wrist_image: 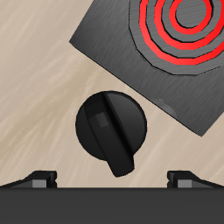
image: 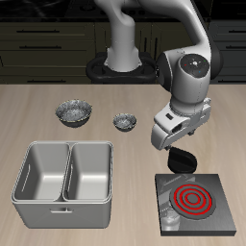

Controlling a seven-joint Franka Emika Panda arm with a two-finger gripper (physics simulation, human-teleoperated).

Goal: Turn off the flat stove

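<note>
The flat stove (image: 195, 203) is a dark square slab near the table's front edge, and its burner rings (image: 190, 200) glow red. The wrist view shows the same slab (wrist_image: 131, 48) with the red rings (wrist_image: 188, 22). A black round knob (wrist_image: 111, 129) with a raised bar sits just off the slab's back edge, on the wooden table. In the exterior view the knob (image: 182, 160) is in plain view, with my gripper (image: 177, 146) above and behind it. My gripper (wrist_image: 112, 179) is open, its fingers spread wider than the knob, with nothing between them.
A grey double-basin metal sink (image: 62, 173) stands beside the stove, near the front edge. Two small patterned bowls (image: 74, 112) (image: 125, 121) sit farther back. The robot's base (image: 123, 62) is at the back.
</note>
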